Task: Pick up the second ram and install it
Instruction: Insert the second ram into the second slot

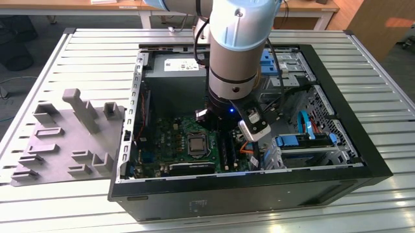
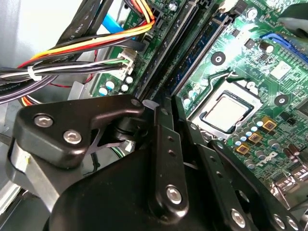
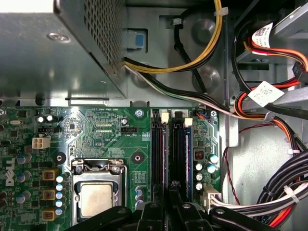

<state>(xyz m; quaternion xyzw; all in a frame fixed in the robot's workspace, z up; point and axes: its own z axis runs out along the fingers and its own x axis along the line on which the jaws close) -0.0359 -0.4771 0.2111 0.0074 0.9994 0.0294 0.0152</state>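
Black end effector (image 3: 168,204) linkages are seen closest in both wrist views, lowered over the memory slots (image 3: 159,154) of the motherboard (image 3: 101,139) inside the open computer case (image 1: 363,160) on the slatted counter (image 1: 91,53). The second ram (image 3: 179,154) is seen standing in a slot at three o'clock of the processor (image 3: 98,199). The fingers are closed, not spread.

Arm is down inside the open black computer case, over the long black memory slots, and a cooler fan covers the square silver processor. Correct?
Not quite: the arm is inside the open black computer case, over the long black memory slots, but the square silver processor is bare, as the first wrist view shows.
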